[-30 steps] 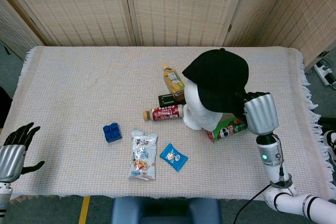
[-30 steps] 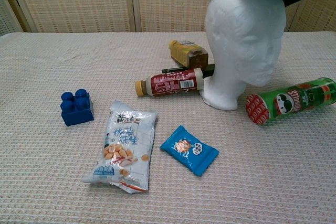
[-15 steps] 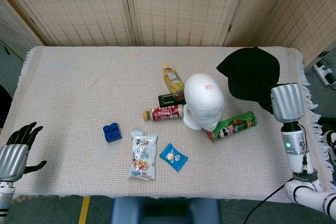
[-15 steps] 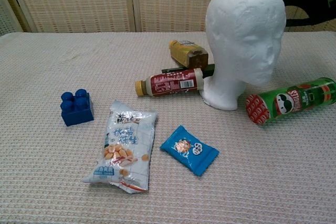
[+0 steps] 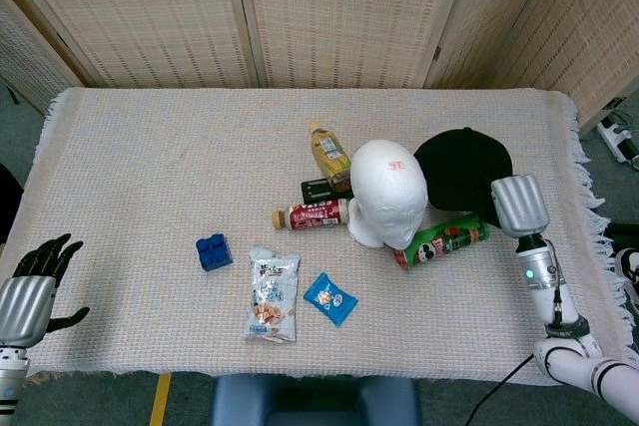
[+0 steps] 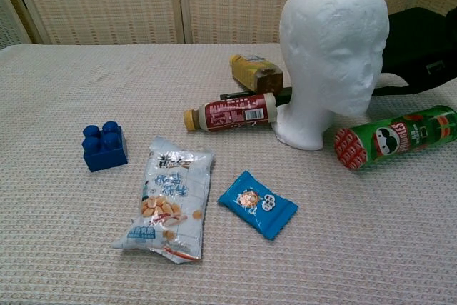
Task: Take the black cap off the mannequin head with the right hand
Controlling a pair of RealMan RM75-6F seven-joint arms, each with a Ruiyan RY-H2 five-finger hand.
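Note:
The white foam mannequin head (image 5: 387,192) stands bare near the middle of the table; the chest view shows the same head (image 6: 332,48) facing right. The black cap (image 5: 461,169) is off it, low over the cloth just to its right, behind the green can. In the chest view the cap (image 6: 418,44) shows behind the head at the right edge. My right hand (image 5: 519,205) holds the cap at its right side, with its fingers hidden under the back of the hand. My left hand (image 5: 35,281) hangs at the bottom left corner, holding nothing, fingers apart.
A green Pringles can (image 5: 444,239) lies in front of the cap. A yellow bottle (image 5: 329,155), a red-labelled bottle (image 5: 312,214) and a black flat item (image 5: 318,189) lie left of the head. A blue block (image 5: 213,251), snack bag (image 5: 273,296) and blue packet (image 5: 329,297) lie nearer.
My right hand lifted the cap off the mannequin head, carried it up and to the right, and has now lowered it towards the cloth beside the head. The left hand has barely moved.

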